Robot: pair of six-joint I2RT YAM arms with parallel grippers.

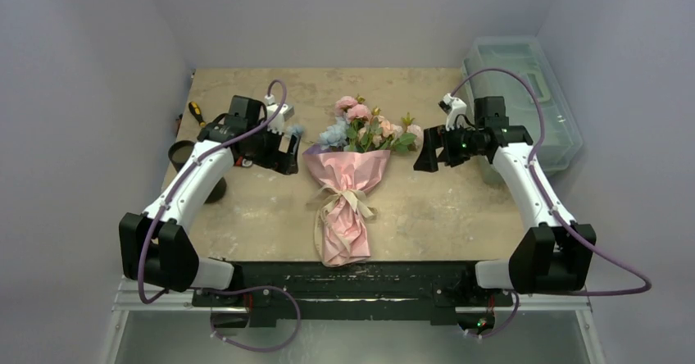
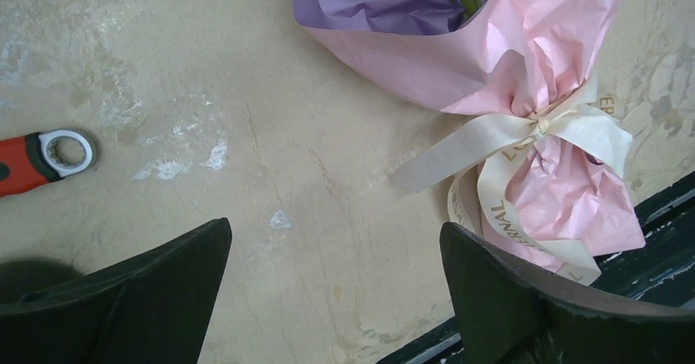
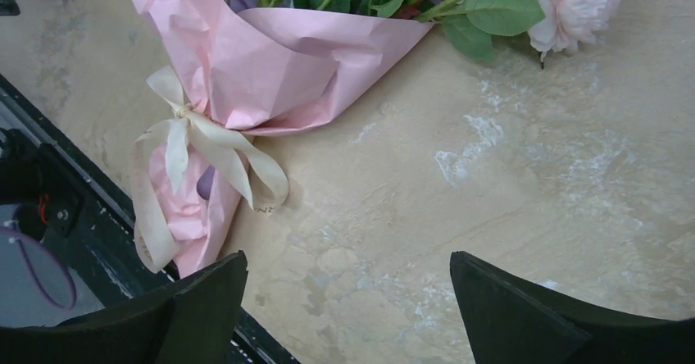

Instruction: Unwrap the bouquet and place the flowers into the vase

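Nothing has been unwrapped yet: this is the very start, with the opening of the wrapping as the step in hand. The bouquet (image 1: 347, 175) lies flat in the middle of the worktop (image 1: 442, 208), its flowers (image 1: 365, 126) pointing to the far side and its pinched tail reaching the near edge. The cream ribbon (image 2: 533, 126) is still knotted in a bow around the pink paper (image 3: 270, 61).

The left fingers (image 2: 147, 298) are spread wide and hold nothing, hanging above bare worktop just left of the bouquet. The right fingers (image 3: 533, 315) are likewise wide apart and empty, on the bouquet's right side. The two arms flank it evenly, neither touching it.

The vase (image 1: 180, 152) stands well apart at the left edge, partly behind the left arm (its mouth is hard to make out from above).

The next move probably calls for both sets of fingers to take hold of the top of the pink paper from either side, near the flower heads, while the bow stays tied.
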